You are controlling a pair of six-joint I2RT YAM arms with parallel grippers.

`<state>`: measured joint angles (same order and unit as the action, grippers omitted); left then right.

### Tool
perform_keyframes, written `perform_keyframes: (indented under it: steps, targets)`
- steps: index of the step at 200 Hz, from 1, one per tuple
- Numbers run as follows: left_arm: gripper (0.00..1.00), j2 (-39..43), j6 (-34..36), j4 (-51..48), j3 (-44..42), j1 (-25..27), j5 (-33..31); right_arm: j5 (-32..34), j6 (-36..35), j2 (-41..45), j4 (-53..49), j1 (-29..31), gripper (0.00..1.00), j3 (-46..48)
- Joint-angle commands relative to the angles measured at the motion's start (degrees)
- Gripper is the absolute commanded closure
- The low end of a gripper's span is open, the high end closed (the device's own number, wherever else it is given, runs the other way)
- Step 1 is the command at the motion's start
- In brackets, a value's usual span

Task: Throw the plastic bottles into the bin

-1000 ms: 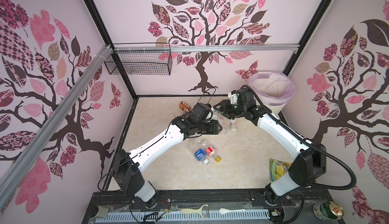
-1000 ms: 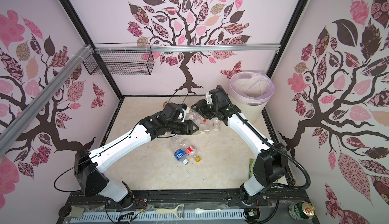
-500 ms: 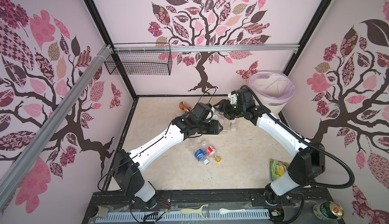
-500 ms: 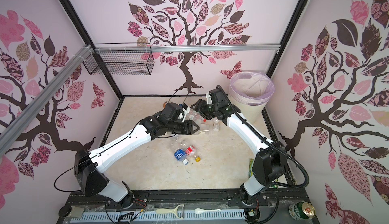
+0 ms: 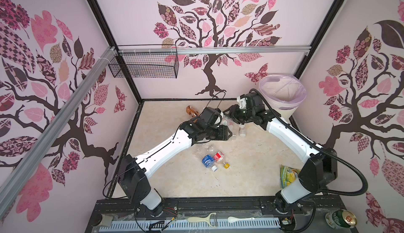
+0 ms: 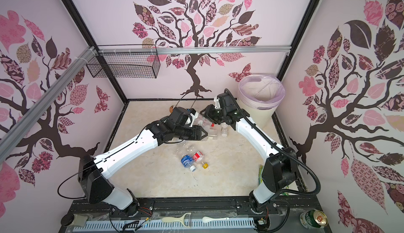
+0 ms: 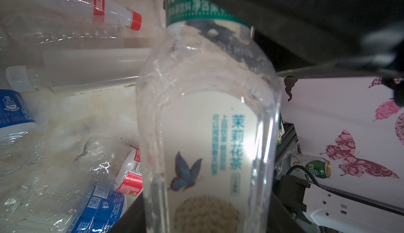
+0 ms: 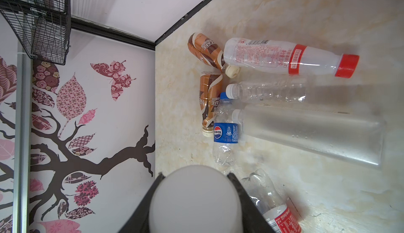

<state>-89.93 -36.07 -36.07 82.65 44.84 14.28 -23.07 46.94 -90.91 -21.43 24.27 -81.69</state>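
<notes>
Gripping butterfly-label bottle (image 7: 205, 133) in left fingers (image 6: 202, 133), white bottle (image 8: 194, 201) in right fingers (image 8: 244, 199)

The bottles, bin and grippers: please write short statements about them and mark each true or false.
The bin stands in the far right corner. True.
The left gripper is empty. False: it holds a clear bottle with a butterfly label.
A blue-labelled bottle and a red-labelled bottle lie side by side on the table. True.
The snack bag lies in the bin. False: the snack bag lies on the table, beside the right arm.
The right gripper grips a white round thing. True.
</notes>
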Motion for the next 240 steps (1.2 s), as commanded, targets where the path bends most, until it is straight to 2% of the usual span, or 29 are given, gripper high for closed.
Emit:
perform_keyframes:
  steps: [1,47,84,114,135,157,175,207,240]
  targets:
    - [0.39,-0.1,0.1,0.7,2.0,0.1,-1.4,2.0,-0.2,0.1,-2.3,-0.1,0.67,-2.7]
    - [0.21,-0.5,-0.1,-0.4,3.8,-1.0,-1.1,4.9,-4.7,0.5,-7.1,-3.2,0.68,-8.4]
    - [0.02,-0.8,-1.2,-1.0,9.4,-6.1,1.2,8.1,-8.2,-0.7,-11.3,-8.7,0.68,-17.5]
    - [0.02,-4.5,0.0,-2.0,20.2,-8.2,0.5,12.4,-6.6,-4.5,-12.3,-12.7,0.68,-27.6]
    - [0.02,-9.5,-1.7,-0.8,28.0,-8.3,0.0,18.4,-8.0,-9.1,-14.0,-14.1,0.68,-39.9]
    - [0.02,-13.3,-6.2,5.6,35.5,-8.2,-0.7,26.2,-11.9,-15.7,-17.7,-15.6,0.68,-57.4]
    - [0.02,-15.9,-8.6,12.7,39.7,-7.4,-1.8,32.4,-16.2,-18.0,-16.6,-16.5,0.68,-65.4]
    - [0.02,-22.8,-8.0,10.6,54.4,-7.0,-1.4,41.2,-20.8,-14.6,-8.4,-19.0,0.66,-63.6]
    - [0.02,-22.9,-9.0,13.0,53.9,-6.7,-0.8,46.1,-28.1,-9.6,1.3,-20.4,0.65,-59.5]
